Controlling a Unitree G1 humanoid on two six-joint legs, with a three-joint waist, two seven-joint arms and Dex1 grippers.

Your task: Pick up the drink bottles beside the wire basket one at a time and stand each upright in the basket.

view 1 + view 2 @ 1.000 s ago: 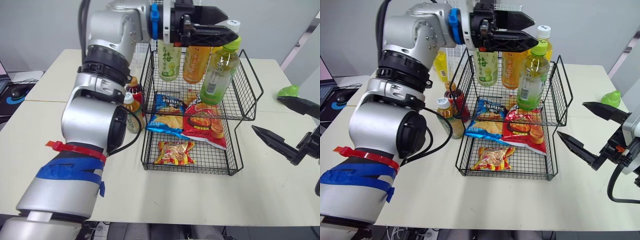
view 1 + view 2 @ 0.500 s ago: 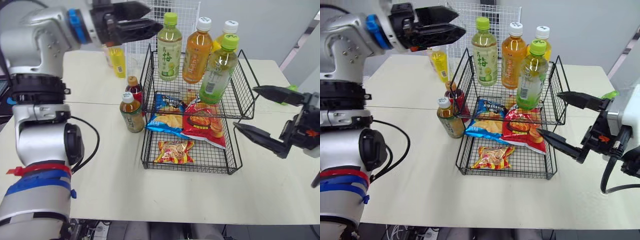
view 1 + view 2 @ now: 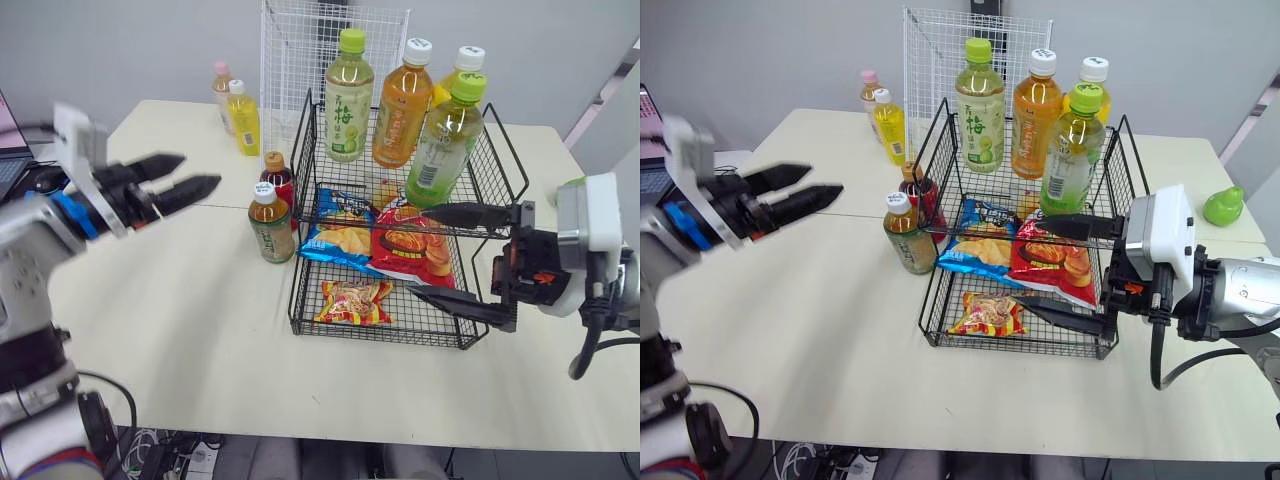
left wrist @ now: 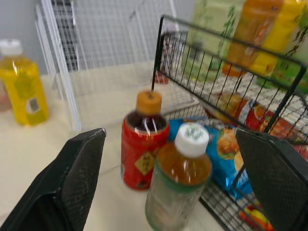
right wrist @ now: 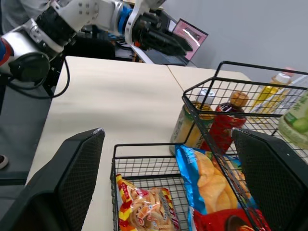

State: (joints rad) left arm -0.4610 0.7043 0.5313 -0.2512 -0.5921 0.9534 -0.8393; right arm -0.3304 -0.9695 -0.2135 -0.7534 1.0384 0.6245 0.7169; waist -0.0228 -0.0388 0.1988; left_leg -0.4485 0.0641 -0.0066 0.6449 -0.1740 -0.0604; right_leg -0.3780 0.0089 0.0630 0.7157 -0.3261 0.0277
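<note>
Left gripper (image 3: 200, 170): a second ago above the wire basket (image 3: 505, 165), now low and left of it; fingers spread wide, empty.
Right gripper (image 3: 418, 250): now closer to the basket's right side; wide open, empty.
Tea bottle (image 3: 270, 222): upright, cap up, just ahead of the left fingertips, beside the basket.
Red bottle (image 3: 277, 180): upright, close behind the tea bottle.

Both head eyes look forward and down over the bench (image 3: 200, 340), taking in the whole wire basket (image 3: 380, 333). The wrist cameras sit far nearer — left faces the red bottle (image 4: 143, 154) and white-capped bottle (image 4: 179, 185), right looks across from the basket's other side — sharing those bottles.
</note>
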